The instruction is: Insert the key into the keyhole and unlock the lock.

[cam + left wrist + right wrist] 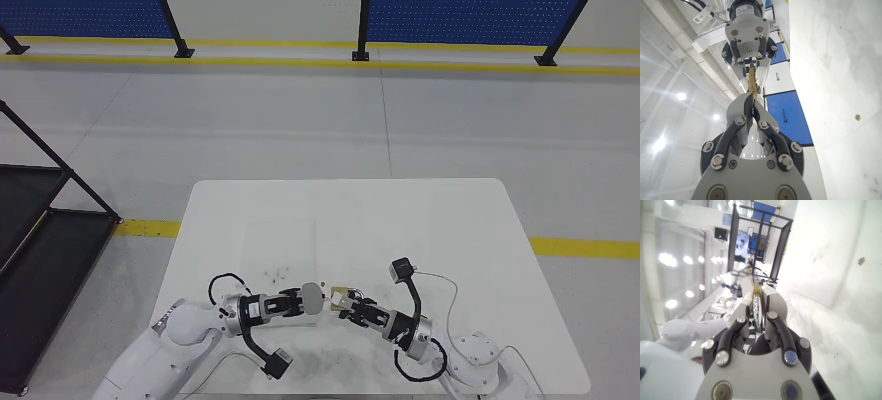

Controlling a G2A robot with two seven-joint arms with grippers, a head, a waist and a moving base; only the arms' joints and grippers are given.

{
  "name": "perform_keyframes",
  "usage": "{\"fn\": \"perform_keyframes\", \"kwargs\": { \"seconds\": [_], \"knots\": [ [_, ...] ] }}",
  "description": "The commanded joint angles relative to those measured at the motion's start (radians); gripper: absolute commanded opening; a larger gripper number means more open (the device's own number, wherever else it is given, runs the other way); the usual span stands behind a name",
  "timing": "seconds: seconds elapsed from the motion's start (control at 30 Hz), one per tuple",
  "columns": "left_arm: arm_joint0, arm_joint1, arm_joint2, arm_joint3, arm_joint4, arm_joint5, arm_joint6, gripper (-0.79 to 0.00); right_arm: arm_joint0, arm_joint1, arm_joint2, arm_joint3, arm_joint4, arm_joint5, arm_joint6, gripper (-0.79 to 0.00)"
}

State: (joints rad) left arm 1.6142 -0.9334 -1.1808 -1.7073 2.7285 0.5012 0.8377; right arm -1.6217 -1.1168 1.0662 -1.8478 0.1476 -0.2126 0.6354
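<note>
My left fingers (748, 108) pinch the key (754, 97), its tip meeting the lock (752, 79) clamped in my right fingers (775, 300) at 3 o'clock, over the worktop's (450, 230) middle; insertion seems in hand; next calls for a straight push, then a twist.

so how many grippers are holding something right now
2. The left gripper, jaws shut on the key; facing it over the table, the right gripper, shut on the brass lock.
</note>
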Motion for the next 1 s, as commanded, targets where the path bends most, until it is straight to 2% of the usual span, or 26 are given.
{"fn": "perform_keyframes", "kwargs": {
  "seconds": [0.0,0.47,0.5,0.53,0.57,0.6,0.63,0.77,0.87,0.97],
  "knots": [
    [-0.001,0.000,0.001,-0.001,0.001,-0.001,0.000,-0.785,0.001,0.000,-0.001,0.000,0.001,0.000,0.000,-0.785],
    [-0.008,-0.002,0.014,0.000,-0.009,-0.006,0.009,-0.785,0.005,0.002,-0.004,0.003,0.005,0.001,-0.002,-0.785],
    [-0.008,-0.002,0.014,0.000,-0.010,-0.007,0.010,-0.767,0.005,0.002,-0.004,0.004,0.006,0.000,-0.002,-0.785],
    [-0.008,-0.002,0.014,-0.001,-0.012,-0.007,0.012,-0.662,0.006,0.002,-0.004,0.004,0.006,0.000,-0.002,-0.785],
    [-0.008,-0.002,0.013,0.000,-0.014,-0.009,0.012,-0.431,0.006,0.003,-0.004,0.004,0.006,0.000,-0.002,-0.785],
    [-0.008,-0.002,0.013,-0.001,-0.017,-0.010,0.013,-0.123,0.007,0.003,-0.004,0.004,0.007,0.000,-0.003,-0.785],
    [-0.008,-0.002,0.012,-0.001,-0.021,-0.013,0.012,0.000,0.007,0.003,-0.004,0.005,0.008,0.000,-0.004,-0.785],
    [-0.001,-0.002,0.003,-0.006,-0.070,-0.014,0.012,0.000,0.008,0.003,-0.003,0.007,0.013,-0.001,-0.005,-0.785],
    [0.003,0.001,-0.015,-0.006,-0.132,-0.052,0.023,0.000,0.009,0.004,-0.002,0.010,0.020,-0.006,-0.006,-0.785],
    [0.006,0.007,-0.041,-0.012,-0.187,-0.129,0.046,0.000,0.010,0.004,-0.002,0.016,0.028,-0.012,-0.006,-0.785]
  ]
}}
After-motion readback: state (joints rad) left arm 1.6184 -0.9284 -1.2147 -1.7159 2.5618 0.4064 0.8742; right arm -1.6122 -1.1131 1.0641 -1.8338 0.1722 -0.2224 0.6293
